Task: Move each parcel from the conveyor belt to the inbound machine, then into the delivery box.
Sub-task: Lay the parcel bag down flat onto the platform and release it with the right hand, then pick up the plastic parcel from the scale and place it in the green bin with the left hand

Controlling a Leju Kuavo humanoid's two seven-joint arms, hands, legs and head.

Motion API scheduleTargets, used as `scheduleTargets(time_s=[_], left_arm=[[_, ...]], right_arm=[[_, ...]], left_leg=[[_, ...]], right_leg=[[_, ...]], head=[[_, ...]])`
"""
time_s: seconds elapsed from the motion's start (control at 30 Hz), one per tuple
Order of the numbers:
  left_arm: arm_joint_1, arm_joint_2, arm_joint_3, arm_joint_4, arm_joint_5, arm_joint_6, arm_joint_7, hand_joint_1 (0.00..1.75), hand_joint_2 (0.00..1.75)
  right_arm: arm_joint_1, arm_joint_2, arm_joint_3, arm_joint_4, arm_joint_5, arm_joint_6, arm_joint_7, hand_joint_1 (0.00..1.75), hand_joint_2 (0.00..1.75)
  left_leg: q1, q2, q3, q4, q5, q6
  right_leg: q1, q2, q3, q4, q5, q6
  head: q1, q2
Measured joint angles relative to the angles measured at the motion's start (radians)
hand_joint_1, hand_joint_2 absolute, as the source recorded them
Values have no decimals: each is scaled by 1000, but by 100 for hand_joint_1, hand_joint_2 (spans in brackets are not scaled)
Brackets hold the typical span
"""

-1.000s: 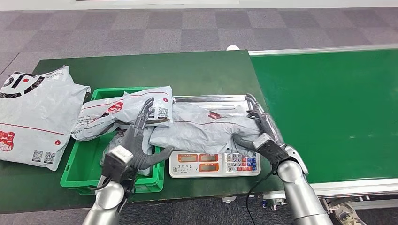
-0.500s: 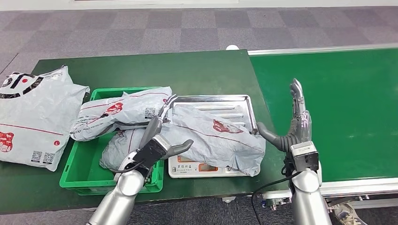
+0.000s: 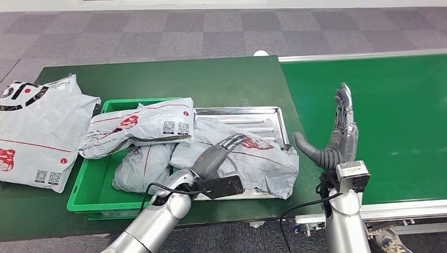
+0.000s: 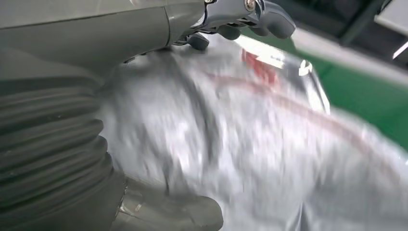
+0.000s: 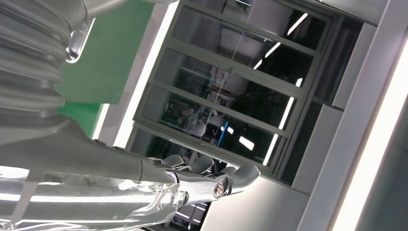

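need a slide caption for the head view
Left hand moves down over a grey parcel lying over the scale tray; right hand is raised, open, beside the conveyor belt.

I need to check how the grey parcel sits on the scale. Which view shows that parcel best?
The head view: the grey parcel lies whole across the scale tray, with the left hand over it. The left wrist view gives only a blurred close-up of its wrinkled film. The right wrist view looks away from it.
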State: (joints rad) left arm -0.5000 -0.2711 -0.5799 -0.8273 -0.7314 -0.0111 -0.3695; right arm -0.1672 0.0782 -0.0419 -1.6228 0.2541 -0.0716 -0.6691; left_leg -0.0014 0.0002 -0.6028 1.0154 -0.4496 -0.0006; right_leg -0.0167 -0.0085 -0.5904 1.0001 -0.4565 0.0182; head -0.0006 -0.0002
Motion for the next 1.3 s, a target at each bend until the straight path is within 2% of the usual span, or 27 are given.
scheduleTargets(time_s=[0.13,0.17,0.2,0.3,0.33,0.83,1.3], left_arm=[[-31,-14,-33,70,-35,-38,45,0,175],[-39,-19,-39,88,-40,-47,56,6,175],[-46,-24,-43,106,-44,-54,65,39,175],[-63,-37,-50,151,-52,-59,79,161,175],[-67,-40,-50,161,-55,-55,80,172,175],[-77,-43,-51,170,-59,26,84,175,175],[-9,-13,-34,27,3,115,22,175,175]], right_arm=[[-2,0,-8,0,4,3,-1,0,175],[-2,0,-12,0,6,3,0,0,175],[-2,1,-16,0,7,2,1,0,175],[-1,4,-26,0,13,2,2,0,175],[0,5,-28,0,16,2,2,0,175],[11,17,-37,0,29,-9,2,0,175],[12,19,-37,0,38,-13,2,0,175]], left_leg=[[0,0,0,0,0,0],[0,0,0,0,0,0],[0,0,0,0,0,0],[0,0,1,0,0,0],[0,0,1,0,0,0],[0,0,2,0,0,0],[0,-1,2,0,0,0]], right_leg=[[0,-1,0,0,0,0],[0,-1,0,0,0,0],[0,-1,1,0,0,0],[0,-1,1,0,0,0],[0,-1,2,0,0,0],[0,-1,3,0,0,0],[0,-1,3,0,-1,0]], head=[[0,0],[0,0],[0,0],[0,0],[0,0],[0,0],[0,0]])
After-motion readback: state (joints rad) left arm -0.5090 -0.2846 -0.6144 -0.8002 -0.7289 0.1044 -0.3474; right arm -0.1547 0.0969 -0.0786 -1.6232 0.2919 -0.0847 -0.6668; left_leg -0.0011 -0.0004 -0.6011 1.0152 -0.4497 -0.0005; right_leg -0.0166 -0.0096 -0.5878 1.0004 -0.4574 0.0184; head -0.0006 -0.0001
